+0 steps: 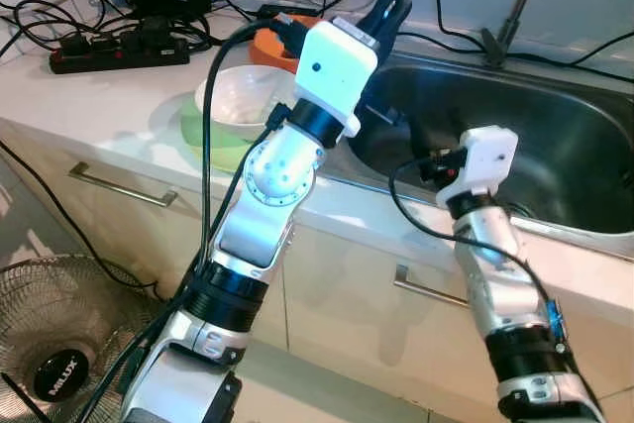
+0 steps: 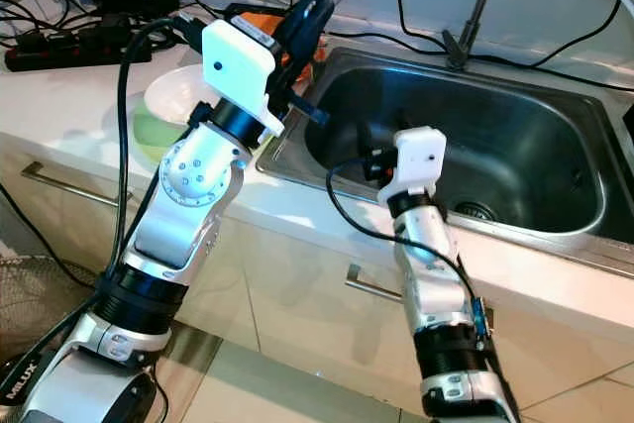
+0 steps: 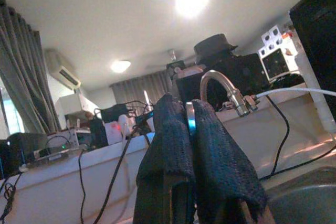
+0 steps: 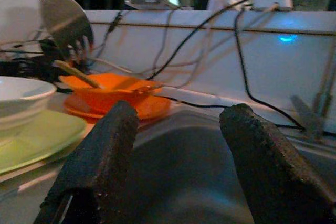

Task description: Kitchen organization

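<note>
From the head views, the left gripper (image 1: pixel 388 7) is raised over the near-left rim of the stainless steel sink (image 1: pixel 555 160), its black fingers pressed together on a metal fork (image 4: pixel 62 17). Beside it on the white bench (image 1: pixel 89 96) sit a white bowl (image 1: pixel 241 96) on a pale green plate (image 1: pixel 198 131) and, behind, an orange bowl on an orange plate (image 1: pixel 269 50). The right gripper (image 2: pixel 369 160) is held just above the sink basin.

In the left wrist view, the fingers (image 3: pixel 173 145) are closed with a sliver of metal between them; the chrome tap (image 3: pixel 223 85) rises behind.

In the right wrist view, the right gripper's fingers are spread wide with nothing between them, and the fork's tines hang above the orange bowl.

The pinch on the thin handle looks slight, so I judge the fork could twist or slip. The black cables (image 1: pixel 129 32) trailing along the bench could snag either arm, and the arms are close enough to collide.
</note>
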You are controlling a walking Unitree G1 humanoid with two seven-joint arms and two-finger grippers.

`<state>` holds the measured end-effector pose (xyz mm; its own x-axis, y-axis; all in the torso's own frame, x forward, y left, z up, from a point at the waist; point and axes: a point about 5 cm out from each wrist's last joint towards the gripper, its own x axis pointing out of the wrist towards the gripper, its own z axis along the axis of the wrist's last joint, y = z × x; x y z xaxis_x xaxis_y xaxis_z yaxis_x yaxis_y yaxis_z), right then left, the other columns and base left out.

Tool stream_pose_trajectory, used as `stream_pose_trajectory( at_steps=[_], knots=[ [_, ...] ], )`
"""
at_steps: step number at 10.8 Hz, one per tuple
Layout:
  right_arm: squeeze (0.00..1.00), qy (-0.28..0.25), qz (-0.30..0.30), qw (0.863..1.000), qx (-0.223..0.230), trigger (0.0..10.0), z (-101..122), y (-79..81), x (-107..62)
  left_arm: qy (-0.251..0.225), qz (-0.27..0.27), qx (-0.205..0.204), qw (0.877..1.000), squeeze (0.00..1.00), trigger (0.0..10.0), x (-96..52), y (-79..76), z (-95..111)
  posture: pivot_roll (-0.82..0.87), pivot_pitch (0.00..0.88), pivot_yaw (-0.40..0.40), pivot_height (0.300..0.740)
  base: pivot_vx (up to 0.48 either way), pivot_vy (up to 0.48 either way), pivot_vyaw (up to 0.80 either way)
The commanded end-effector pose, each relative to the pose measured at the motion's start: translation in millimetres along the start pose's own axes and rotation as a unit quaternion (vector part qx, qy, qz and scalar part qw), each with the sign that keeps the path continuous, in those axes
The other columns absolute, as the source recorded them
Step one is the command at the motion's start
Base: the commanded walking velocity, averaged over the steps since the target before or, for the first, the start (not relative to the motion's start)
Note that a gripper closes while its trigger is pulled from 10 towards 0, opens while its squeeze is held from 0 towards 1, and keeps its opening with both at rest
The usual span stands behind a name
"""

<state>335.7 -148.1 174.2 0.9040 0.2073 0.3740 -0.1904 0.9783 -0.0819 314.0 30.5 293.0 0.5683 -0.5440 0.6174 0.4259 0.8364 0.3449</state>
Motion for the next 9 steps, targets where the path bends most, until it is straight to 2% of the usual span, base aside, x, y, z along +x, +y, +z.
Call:
stream_pose_trajectory(
  at_steps=[1,2,4,6,9],
  knots=[
    [0.0,-0.013,0.007,1.0,0.006,10.0,4.3,-2.4,1.0,-0.005,-0.005,-0.002,1.0,0.0,10.0,-0.8,0.1,3.1,0.19,0.032,-0.005,0.74,0.0,0.0,0.0],
    [0.0,-0.031,0.06,0.997,0.038,10.0,12.8,4.2,1.3,0.001,-0.011,-0.009,1.0,0.0,10.0,-1.5,-0.9,0.9,0.18,0.038,-0.003,0.74,0.0,0.0,0.0],
    [0.0,-0.043,0.108,0.992,0.055,10.0,18.4,12.5,-0.2,0.013,-0.023,-0.021,0.999,0.0,10.0,-2.1,-5.8,-2.7,0.18,0.048,-0.003,0.74,0.0,0.0,0.0],
    [0.0,-0.048,0.121,0.989,0.064,10.0,21.1,14.4,-0.9,0.024,-0.037,-0.033,0.998,0.0,10.0,-4.1,-10.4,-6.7,0.18,0.053,-0.001,0.74,0.0,0.0,0.0],
    [0.0,-0.05,0.126,0.988,0.067,10.0,23.3,15.2,-0.7,0.067,-0.079,-0.062,0.993,0.0,10.0,-13.0,-23.7,-20.8,0.18,0.059,-0.005,0.74,0.0,0.0,0.0]
  ],
)
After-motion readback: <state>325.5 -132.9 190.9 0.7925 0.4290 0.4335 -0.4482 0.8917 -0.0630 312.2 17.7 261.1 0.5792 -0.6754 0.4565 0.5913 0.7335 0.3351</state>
